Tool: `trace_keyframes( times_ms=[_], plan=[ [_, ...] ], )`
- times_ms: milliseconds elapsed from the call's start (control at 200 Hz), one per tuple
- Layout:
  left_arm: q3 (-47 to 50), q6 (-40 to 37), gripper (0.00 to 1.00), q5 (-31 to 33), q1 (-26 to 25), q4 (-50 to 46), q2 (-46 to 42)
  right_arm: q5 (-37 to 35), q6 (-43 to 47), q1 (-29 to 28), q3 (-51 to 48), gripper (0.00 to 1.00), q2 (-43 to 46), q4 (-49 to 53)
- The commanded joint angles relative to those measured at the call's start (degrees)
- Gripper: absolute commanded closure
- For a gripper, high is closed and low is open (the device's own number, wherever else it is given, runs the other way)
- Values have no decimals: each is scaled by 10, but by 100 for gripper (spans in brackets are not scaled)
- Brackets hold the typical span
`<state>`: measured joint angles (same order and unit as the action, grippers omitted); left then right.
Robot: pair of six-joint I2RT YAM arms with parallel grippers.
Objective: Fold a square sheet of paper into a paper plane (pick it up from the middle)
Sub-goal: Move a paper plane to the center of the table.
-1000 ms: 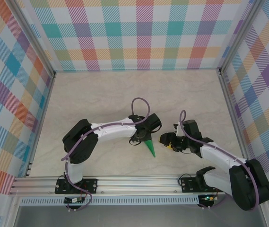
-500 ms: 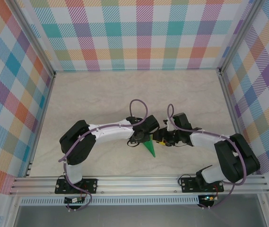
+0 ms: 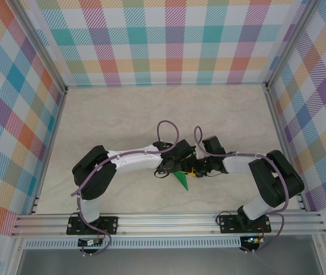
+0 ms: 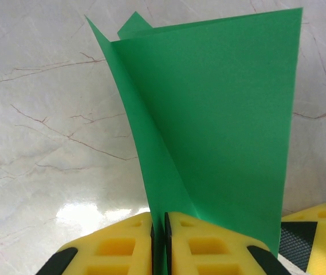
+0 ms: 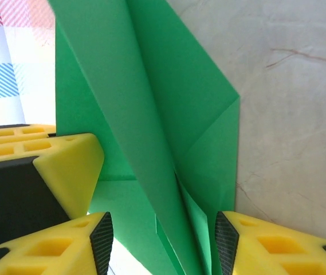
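The bright green paper plane (image 3: 181, 180), a narrow pointed dart of thin matte paper with layered creases, hangs between the two arms near the middle of the pale marbled bench (image 3: 122, 120), its tip towards the near edge; whether that tip touches the bench I cannot tell. The left end effector (image 4: 158, 229) is pinched tight on the lower edge of the paper plane (image 4: 220, 114), its yellow fingers pressed together with the sheet between them; the folded layers fan upward from that grip. The right end effector (image 5: 163, 235) stands half wide, its jaws one on each side of the creased spine of the paper plane (image 5: 151, 114), with a gap showing at each pad, so it holds nothing. The folding looks nearly done, since the dart shape is already there; the step in hand seems to be a handover or a pressing of the last crease. The next move probably calls for the right jaws to close squarely on the spine, just beside the left grip, without skewing the layers; the left pinch should give way only once that hold is firm.
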<state>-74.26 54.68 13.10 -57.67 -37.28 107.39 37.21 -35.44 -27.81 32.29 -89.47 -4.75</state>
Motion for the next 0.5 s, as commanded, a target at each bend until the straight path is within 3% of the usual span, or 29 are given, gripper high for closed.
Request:
trace_keyframes(
  times_ms=[0,250,495],
  plan=[
    [11,2,86,5,-1,-3,-17,10,18,-7,1,50,4,-7],
    [14,3,86,5,-1,-4,-18,-20,28,-22,3,63,17,15],
    [16,4,86,3,-1,-2,-18,-61,40,-38,12,66,18,49]
  ],
)
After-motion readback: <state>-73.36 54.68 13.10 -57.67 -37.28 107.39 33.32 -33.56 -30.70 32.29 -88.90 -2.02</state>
